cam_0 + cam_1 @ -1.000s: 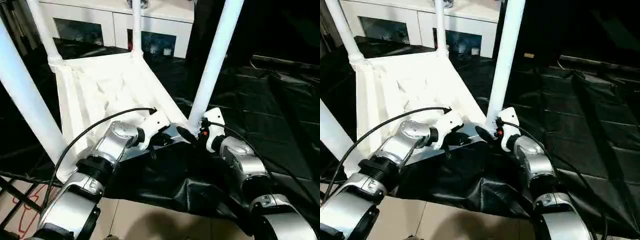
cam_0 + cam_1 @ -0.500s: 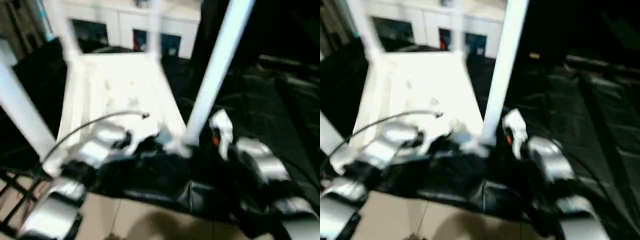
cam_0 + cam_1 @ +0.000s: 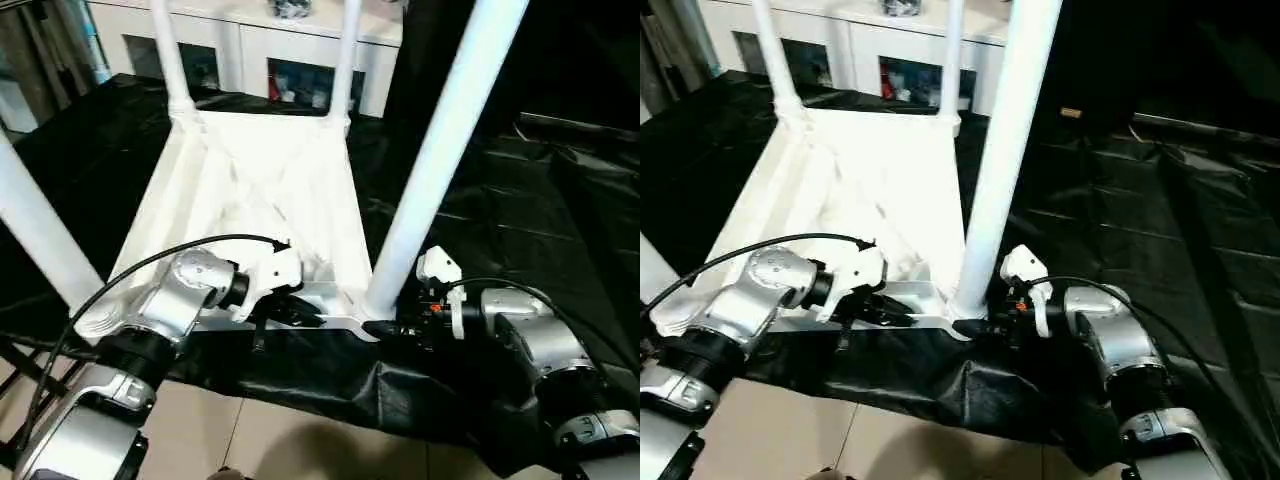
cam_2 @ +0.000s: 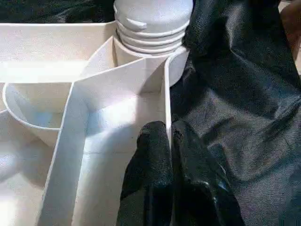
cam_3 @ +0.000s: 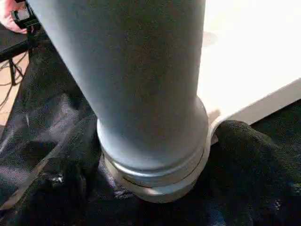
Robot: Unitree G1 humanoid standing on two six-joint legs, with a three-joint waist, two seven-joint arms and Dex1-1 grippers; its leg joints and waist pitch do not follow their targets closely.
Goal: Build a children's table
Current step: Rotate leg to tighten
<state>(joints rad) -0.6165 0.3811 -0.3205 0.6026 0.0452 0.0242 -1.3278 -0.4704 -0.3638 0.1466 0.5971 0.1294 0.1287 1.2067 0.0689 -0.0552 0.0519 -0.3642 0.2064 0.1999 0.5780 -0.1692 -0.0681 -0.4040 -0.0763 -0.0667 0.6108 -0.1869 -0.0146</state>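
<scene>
Left gripper fingers pinched together on the near rim wall of the children's table, one finger inside the rim, one outside, just short of the near-right corner socket. Right gripper at the base of the near-right leg, fingers apart either side of the socket collar, one finger touching it on the outside. Table lies upside down on black sheet, ribbed underside up, legs pointing up. Near-left leg off beyond the left arm. Past both grippers, two far legs stand in the far corners. Behind them a white cabinet with glass fronts
</scene>
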